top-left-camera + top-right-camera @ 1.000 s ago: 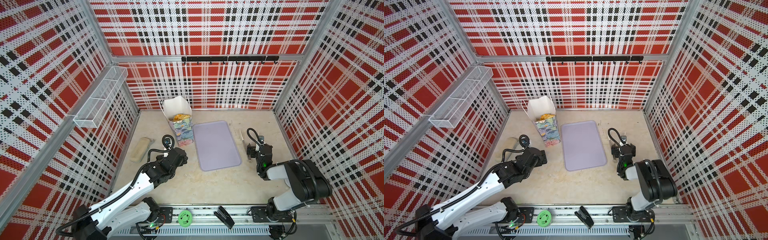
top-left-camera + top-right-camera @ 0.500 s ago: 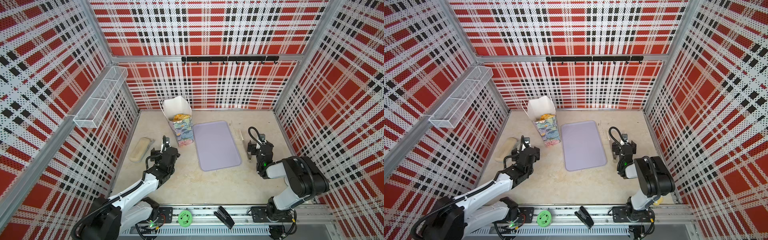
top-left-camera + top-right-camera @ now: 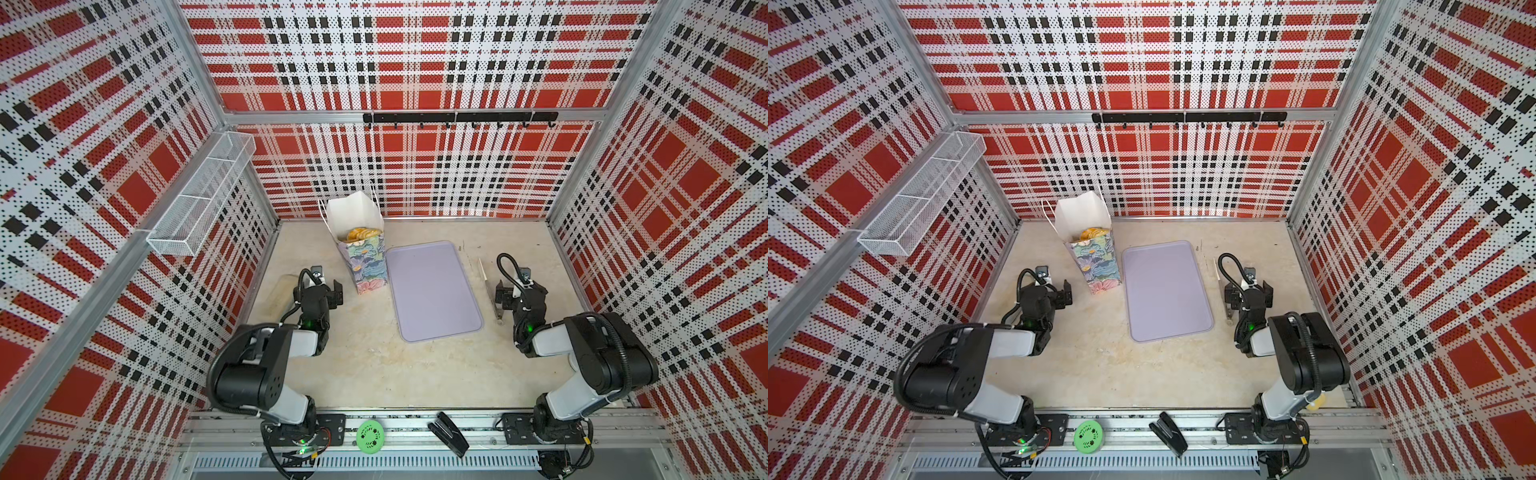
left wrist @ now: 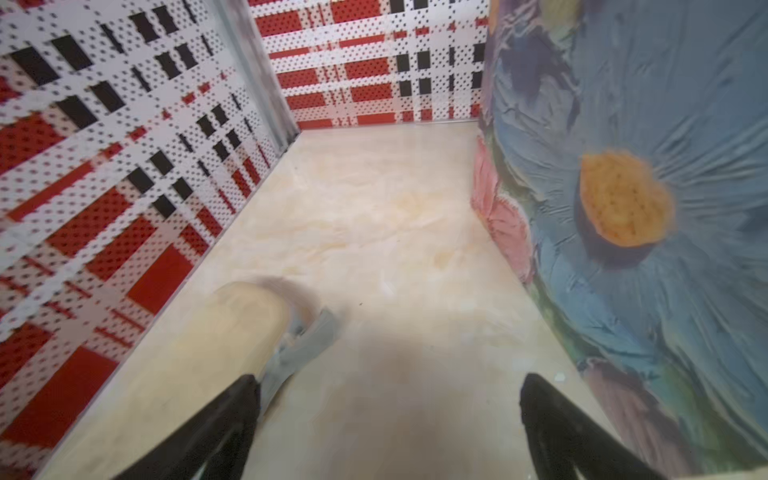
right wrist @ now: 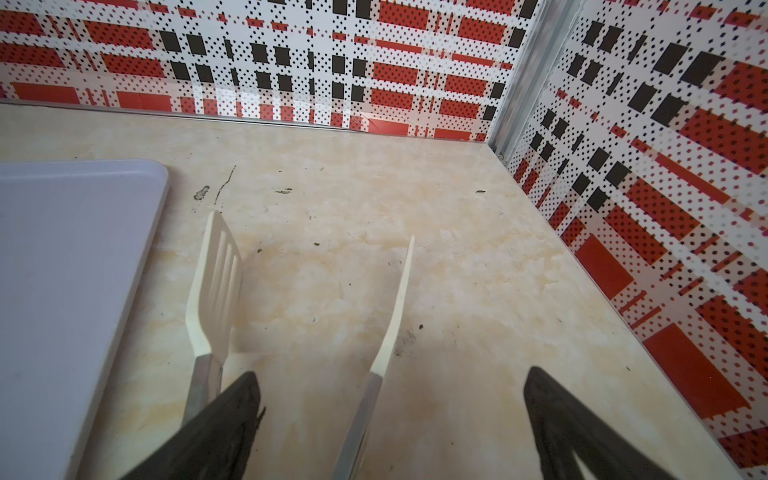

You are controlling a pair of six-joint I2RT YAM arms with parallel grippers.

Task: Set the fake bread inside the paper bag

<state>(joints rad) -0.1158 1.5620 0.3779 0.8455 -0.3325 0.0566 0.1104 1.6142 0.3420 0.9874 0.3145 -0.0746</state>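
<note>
The paper bag (image 3: 365, 262) (image 3: 1098, 266) stands upright at the back left of the table, floral outside and white inside. Golden fake bread (image 3: 360, 235) (image 3: 1093, 234) shows in its open mouth; no other bread is in view. My left gripper (image 3: 320, 287) (image 3: 1051, 289) is low over the table just left of the bag's foot, open and empty. In the left wrist view the bag's print (image 4: 623, 208) fills one side, beside the gripper (image 4: 388, 380). My right gripper (image 3: 519, 287) (image 3: 1249, 289) (image 5: 390, 376) is open right of the tray, over white-tipped tongs (image 5: 395, 307).
A bare lavender tray (image 3: 432, 286) (image 3: 1165, 291) (image 5: 62, 270) lies in the middle. A pale beige oblong block (image 3: 279, 291) (image 4: 208, 345) lies by the left wall, next to my left gripper. A wire basket (image 3: 199, 208) hangs on the left wall. A green disc (image 3: 370, 434) and black stapler (image 3: 451, 434) sit on the front rail.
My left arm has moved lower and toward the back of the table, and its gripper has swung to point at the back wall beside the bag. The right arm has barely moved. Both grippers stayed open.
</note>
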